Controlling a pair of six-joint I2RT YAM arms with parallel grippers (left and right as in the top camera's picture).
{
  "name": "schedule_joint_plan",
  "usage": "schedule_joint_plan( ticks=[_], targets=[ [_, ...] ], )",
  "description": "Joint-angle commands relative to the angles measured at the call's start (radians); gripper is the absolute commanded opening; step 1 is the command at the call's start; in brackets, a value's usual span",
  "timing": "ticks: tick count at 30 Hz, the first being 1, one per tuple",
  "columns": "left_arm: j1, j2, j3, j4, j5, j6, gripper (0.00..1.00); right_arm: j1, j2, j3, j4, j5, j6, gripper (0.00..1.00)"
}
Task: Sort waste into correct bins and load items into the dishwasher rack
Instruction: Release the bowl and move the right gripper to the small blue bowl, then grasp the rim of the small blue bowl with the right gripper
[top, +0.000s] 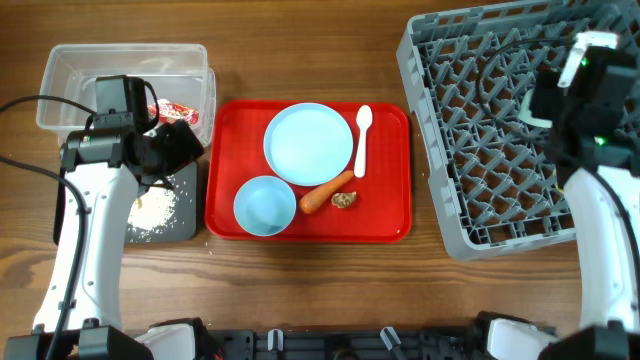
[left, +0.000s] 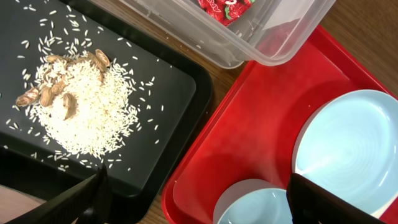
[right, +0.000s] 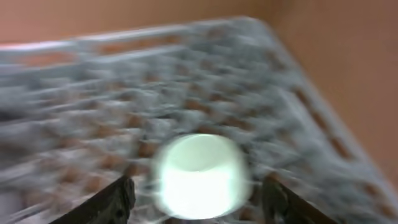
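Rice (left: 84, 115) lies just ahead of the left tool (left: 196, 180), spread wide and empty.

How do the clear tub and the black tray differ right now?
The clear tub is see-through and deeper; the black tray is opaque and shallow. The clear tub holds a red wrapper; the black tray holds a rice pile with brownish bits. Both are rectangular and sit left of the red tray.
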Motion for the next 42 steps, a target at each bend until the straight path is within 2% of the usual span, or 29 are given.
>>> schedule_joint_plan(
  ticks=[1, 5, 14, 21, 26, 29, 38, 41, 42],
  targets=[
    [0.005, -0.013, 0.005, 0.003, 0.005, -0.006, 0.93, 0.055, -0.026, -0.002, -0.072, -0.464, 0.076, 0.67],
    [0.005, -0.013, 0.005, 0.0, 0.005, -0.006, 0.94, 0.199, -0.005, -0.002, -0.153, -0.563, 0.125, 0.68],
    [0.005, -0.013, 0.005, -0.058, -0.031, -0.008, 0.97, 0.644, 0.097, -0.002, -0.159, -0.565, 0.333, 0.71],
    [0.024, -0.013, 0.005, -0.106, -0.085, -0.059, 1.0, 0.875, 0.278, -0.002, -0.137, -0.562, 0.552, 0.64],
    [0.025, -0.013, 0.005, -0.106, -0.085, -0.058, 1.0, 0.959, 0.367, -0.002, -0.075, -0.547, 0.631, 0.6],
    [0.025, -0.013, 0.005, -0.106, -0.085, -0.058, 1.0, 0.989, 0.404, -0.002, -0.022, -0.461, 0.664, 0.6],
    [0.025, -0.013, 0.005, -0.106, -0.085, -0.058, 1.0, 1.001, 0.485, -0.002, 0.048, -0.304, 0.709, 0.54],
    [0.025, -0.013, 0.005, -0.106, -0.085, -0.058, 1.0, 1.001, 0.49, -0.002, 0.056, -0.306, 0.708, 0.45],
    [0.025, -0.013, 0.005, -0.106, -0.085, -0.058, 1.0, 1.001, 0.49, -0.002, 0.056, -0.306, 0.709, 0.39]
  ],
)
